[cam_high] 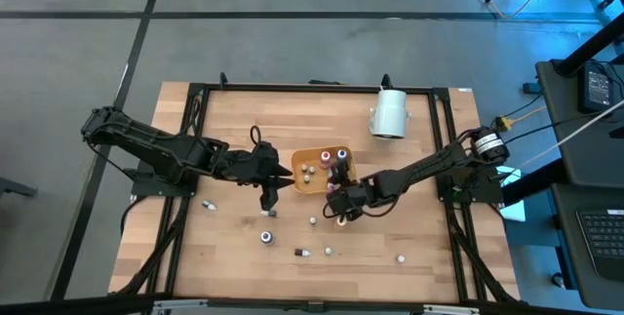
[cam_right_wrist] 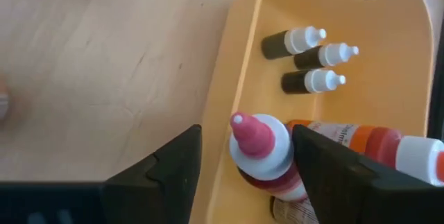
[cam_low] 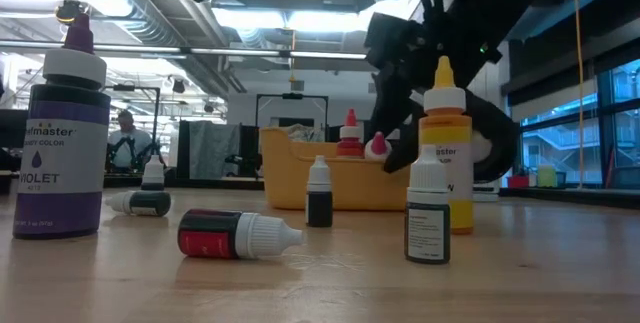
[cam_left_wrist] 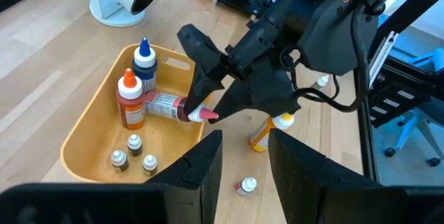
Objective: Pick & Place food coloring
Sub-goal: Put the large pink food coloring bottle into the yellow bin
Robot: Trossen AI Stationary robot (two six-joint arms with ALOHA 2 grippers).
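On the wooden table (cam_high: 234, 247), your right end effector (cam_right_wrist: 244, 156), fingers spread around a pink-capped bottle (cam_right_wrist: 260, 144), hangs at the orange tray's (cam_right_wrist: 243, 50) six-o'clock rim; release and lift clear next.

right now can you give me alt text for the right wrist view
The right pincer straddles a pink-capped food coloring bottle at the rim of the orange tray. Three small dark vials and an orange-labelled bottle lie inside; bare wooden table alongside.
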